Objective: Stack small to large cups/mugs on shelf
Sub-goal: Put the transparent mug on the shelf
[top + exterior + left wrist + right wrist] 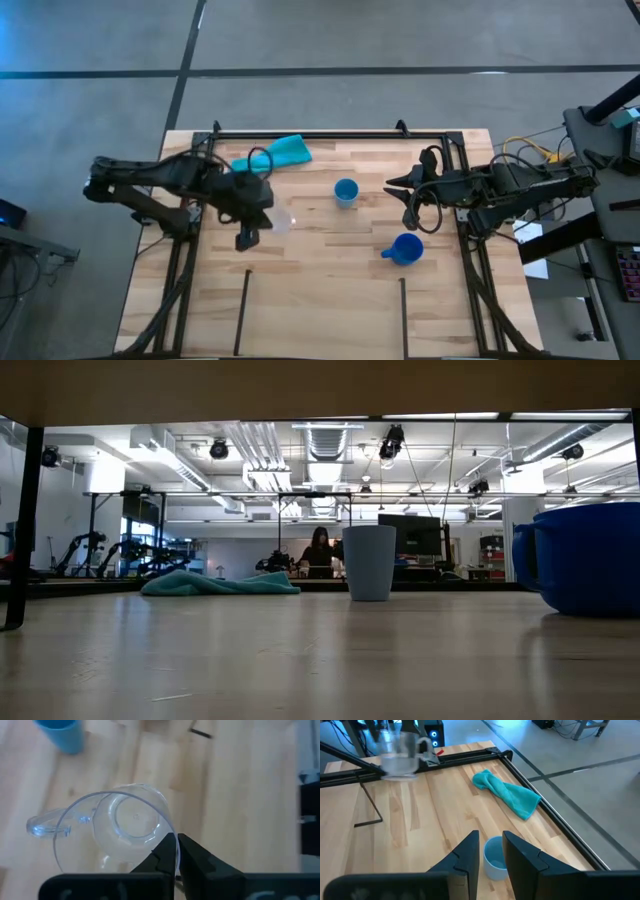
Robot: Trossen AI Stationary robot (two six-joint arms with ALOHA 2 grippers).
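My left gripper [264, 219] [176, 838] is shut on the tiny clear cup [282, 220] [117, 827], which has a small see-through handle; the right wrist view shows that cup [400, 753] raised off the wood. The light blue handleless cup [346, 191] [369, 563] [493, 857] stands upright mid-table. My right gripper [399, 199] [491, 842] is open, just right of that cup and pointing at it, touching nothing. The dark blue mug [403, 248] [590, 558] stands nearer the near edge. The shelf [322, 310] is the plank section between two short black rods. My left gripper pinches the clear cup's rim [165, 831] between its two fingers, on the side away from the handle [47, 824]. The wall runs between the fingertips, one inside and one outside. The cup is lifted clear of the table and tipped, its mouth turned toward the wrist camera.
A teal cloth [279, 153] [220, 584] [507, 792] lies crumpled by the far rail. Black metal rails [330, 133] frame the table's far, left and right sides. Two short black rods [244, 312] [403, 316] stand at the near part. A person sits far behind the table.
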